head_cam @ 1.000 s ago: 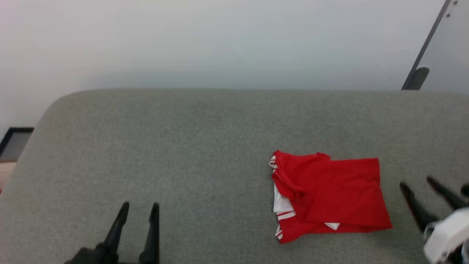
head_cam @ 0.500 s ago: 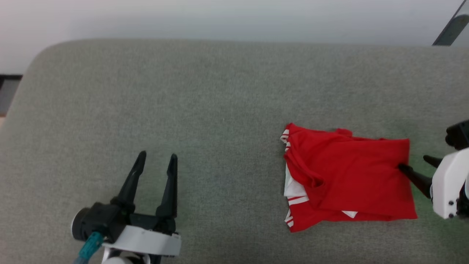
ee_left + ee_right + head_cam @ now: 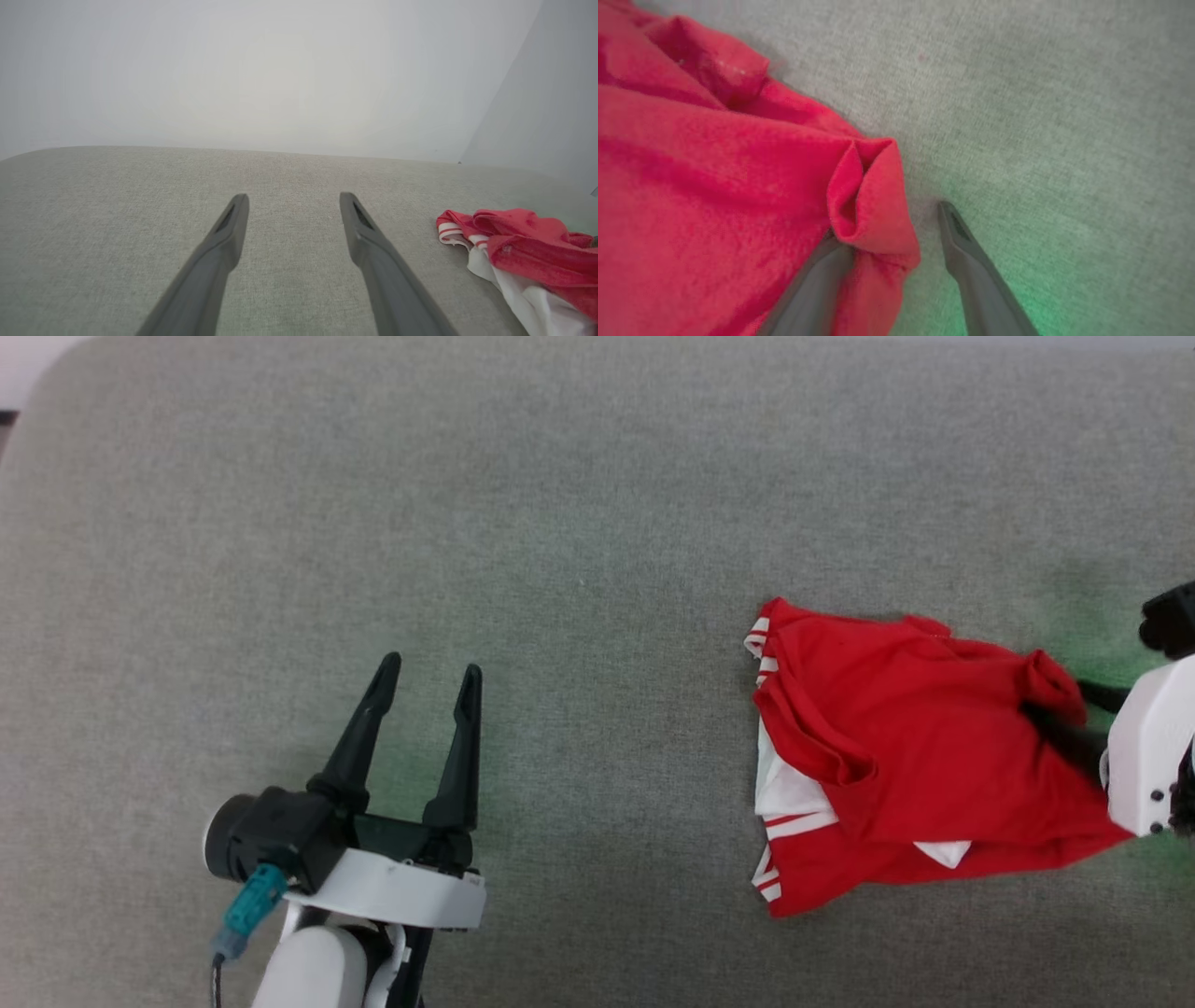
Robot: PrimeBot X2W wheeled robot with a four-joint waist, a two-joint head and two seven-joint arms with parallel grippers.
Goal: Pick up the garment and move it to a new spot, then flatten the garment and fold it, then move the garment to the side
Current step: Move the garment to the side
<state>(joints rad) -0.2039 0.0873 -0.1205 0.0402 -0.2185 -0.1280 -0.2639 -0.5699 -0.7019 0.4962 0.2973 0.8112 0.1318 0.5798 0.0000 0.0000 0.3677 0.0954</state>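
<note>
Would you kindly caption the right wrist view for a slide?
Open right hand straddling the bunched edge of the red garment on the grey surface, one finger partly under the fold.

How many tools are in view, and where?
2. The left tool, open, over bare cushion at lower left; the right tool, open, at the right edge of the shirt, one finger under the fabric.

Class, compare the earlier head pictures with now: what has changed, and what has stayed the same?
The right claw came in to the right edge of the shirt; one finger slid under a fold there, bunching the edge up. Its jaws stay open, so nothing is gripped yet. The left claw stayed open, apart from the shirt. The shirt's left side lies as before.
</note>
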